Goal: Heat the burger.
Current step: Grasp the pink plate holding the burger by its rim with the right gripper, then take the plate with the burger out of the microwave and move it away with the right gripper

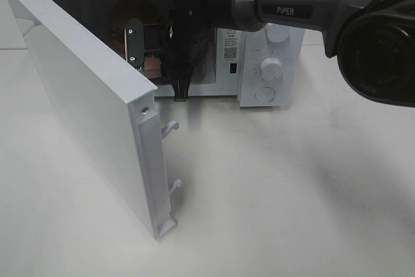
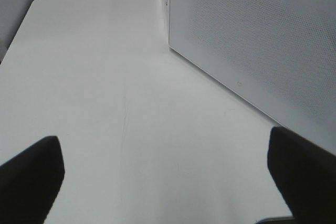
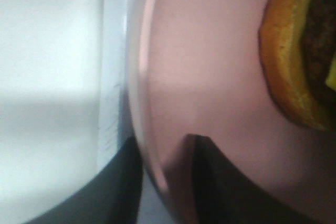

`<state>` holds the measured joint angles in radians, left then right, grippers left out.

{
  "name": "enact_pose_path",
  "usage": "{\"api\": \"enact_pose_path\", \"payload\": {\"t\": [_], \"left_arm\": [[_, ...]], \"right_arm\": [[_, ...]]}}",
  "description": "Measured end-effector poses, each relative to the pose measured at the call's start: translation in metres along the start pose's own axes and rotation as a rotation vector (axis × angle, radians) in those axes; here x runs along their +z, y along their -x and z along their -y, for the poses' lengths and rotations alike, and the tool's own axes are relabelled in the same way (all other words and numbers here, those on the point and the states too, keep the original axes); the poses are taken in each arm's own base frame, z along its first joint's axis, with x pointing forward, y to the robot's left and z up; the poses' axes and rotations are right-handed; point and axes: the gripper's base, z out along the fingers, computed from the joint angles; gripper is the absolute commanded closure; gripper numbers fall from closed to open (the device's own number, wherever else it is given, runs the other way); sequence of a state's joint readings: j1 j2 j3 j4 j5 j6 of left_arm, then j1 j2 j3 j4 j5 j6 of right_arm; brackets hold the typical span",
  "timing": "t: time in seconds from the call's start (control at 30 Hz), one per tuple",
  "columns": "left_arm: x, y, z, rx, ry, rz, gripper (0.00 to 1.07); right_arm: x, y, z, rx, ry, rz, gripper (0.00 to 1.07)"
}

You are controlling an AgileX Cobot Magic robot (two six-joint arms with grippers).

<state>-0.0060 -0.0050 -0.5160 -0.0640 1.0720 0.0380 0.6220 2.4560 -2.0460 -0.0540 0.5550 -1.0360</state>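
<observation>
Pink plate point(image 3: 210, 77) carries burger point(image 3: 299, 56) inside open microwave point(image 1: 272, 43). Right pincer point(image 3: 168, 182) pinching plate rim, one finger above, one below. Left pincer point(image 2: 163, 182) spread over bare counter point(image 2: 105, 77). Burger likely soft, squashable (best moved by stiff plate, kept level). Visible: glossy golden-orange bun edge, dark patty, mostly cropped.

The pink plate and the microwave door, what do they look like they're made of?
Plate: probably plastic or melamine, judging by its smooth, matte, even pink surface and thin rounded rim; glazed ceramic can't be ruled out. Microwave door: the frame looks like white moulded plastic with a satin finish, with plastic latch hooks on its edge; the window panel shows a fine dotted mesh, likely perforated metal behind glass.
</observation>
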Motion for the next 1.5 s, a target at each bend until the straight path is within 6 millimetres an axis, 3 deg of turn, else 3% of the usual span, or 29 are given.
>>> {"api": "enact_pose_path", "payload": {"t": [0.03, 0.63, 1.17, 1.5], "left_arm": [[0.0, 0.0, 0.0, 0.0, 0.0, 0.0, 0.09], [0.0, 0.0, 0.0, 0.0, 0.0, 0.0, 0.09], [0.0, 0.0, 0.0, 0.0, 0.0, 0.0, 0.09], [0.0, 0.0, 0.0, 0.0, 0.0, 0.0, 0.09]], "right_arm": [[0.0, 0.001, -0.001, -0.013, 0.004, -0.001, 1.07], [-0.002, 0.009, -0.005, -0.139, 0.025, 0.026, 1.07], [-0.042, 0.009, -0.023, -0.303, 0.069, 0.069, 1.07], [-0.07, 0.005, -0.033, -0.341, -0.019, 0.131, 1.07]]}}
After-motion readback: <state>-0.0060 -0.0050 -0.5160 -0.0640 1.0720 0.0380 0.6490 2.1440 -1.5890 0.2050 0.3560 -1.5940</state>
